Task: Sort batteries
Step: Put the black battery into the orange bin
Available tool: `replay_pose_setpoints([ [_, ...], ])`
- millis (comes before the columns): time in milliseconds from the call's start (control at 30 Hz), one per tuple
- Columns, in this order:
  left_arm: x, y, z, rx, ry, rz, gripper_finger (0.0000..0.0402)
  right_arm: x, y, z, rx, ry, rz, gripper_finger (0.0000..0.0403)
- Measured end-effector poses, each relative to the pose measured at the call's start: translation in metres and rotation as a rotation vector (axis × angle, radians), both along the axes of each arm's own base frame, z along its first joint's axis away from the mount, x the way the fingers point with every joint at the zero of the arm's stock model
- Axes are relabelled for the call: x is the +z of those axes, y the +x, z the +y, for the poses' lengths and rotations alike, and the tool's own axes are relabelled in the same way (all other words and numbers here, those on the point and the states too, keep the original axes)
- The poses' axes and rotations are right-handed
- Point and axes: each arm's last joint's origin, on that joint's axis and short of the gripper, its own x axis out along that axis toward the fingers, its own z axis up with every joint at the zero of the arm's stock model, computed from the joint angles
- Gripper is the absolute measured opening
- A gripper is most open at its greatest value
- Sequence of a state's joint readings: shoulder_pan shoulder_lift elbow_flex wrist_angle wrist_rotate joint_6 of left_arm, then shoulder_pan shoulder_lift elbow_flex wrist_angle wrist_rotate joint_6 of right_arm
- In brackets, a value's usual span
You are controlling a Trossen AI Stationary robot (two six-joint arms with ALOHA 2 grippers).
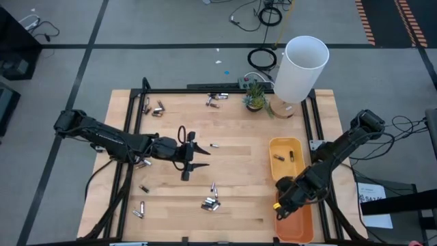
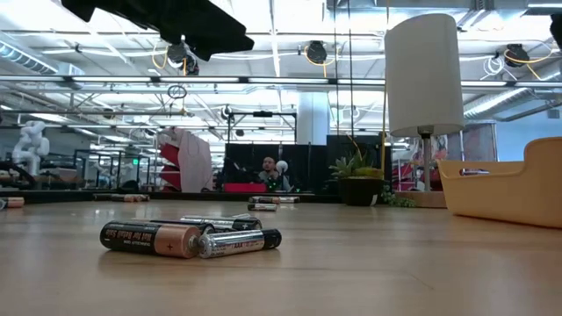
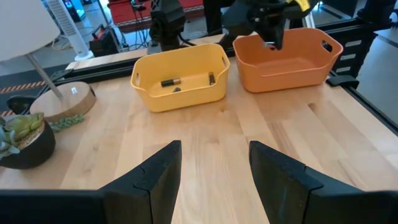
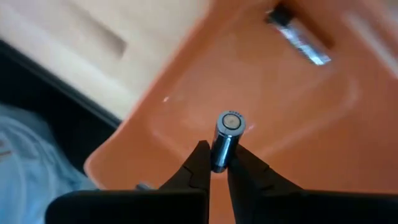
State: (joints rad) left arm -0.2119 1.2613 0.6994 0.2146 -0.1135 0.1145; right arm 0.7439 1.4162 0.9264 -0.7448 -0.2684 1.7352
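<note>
On the light wooden desk point(image 1: 239, 164), the left claw point(image 1: 196, 156) hovers mid-desk with its dark fingers point(image 3: 155, 177) spread apart, grasping nothing. Small cylindrical batteries point(image 1: 211, 202) lie scattered around it: a cluster near the front edge, others at the far left, one just right of the claw. Further right, the yellow plastic tray point(image 1: 285, 158) holds a few cells. At the right, the right claw point(image 4: 216, 167) is clenched on a silvery battery point(image 4: 226, 137), upright above the orange plastic tray point(image 4: 199, 93), where another cell lies.
</note>
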Motion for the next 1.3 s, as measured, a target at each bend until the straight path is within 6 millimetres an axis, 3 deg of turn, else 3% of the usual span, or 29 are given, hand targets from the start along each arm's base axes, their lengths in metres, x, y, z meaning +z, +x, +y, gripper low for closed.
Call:
replay_pose_setpoints([
  [467, -0.002, -0.001, 0.001, 0.009, 0.014, 0.024, 0.0199, -0.002, -0.007, -0.006, 0.050, -0.045, 0.077, 0.0123],
  [800, -0.030, 0.001, 0.013, 0.069, 0.058, 0.241, 0.0199, 0.000, 0.004, -0.002, 0.048, -0.088, -0.134, 0.0119],
  [1000, -0.062, 0.023, 0.046, 0.147, 0.117, 0.305, 0.0199, 0.026, 0.017, 0.005, 0.151, -0.153, -0.353, 0.0107],
  [1167, -0.088, 0.037, 0.087, 0.133, 0.045, 0.315, 0.0199, 0.055, 0.031, 0.005, 0.337, -0.498, -0.710, 0.0102],
  [1300, -0.099, 0.042, 0.114, 0.113, -0.034, 0.308, 0.0199, 0.060, 0.033, 0.006, 0.533, -0.755, -0.839, 0.0102],
])
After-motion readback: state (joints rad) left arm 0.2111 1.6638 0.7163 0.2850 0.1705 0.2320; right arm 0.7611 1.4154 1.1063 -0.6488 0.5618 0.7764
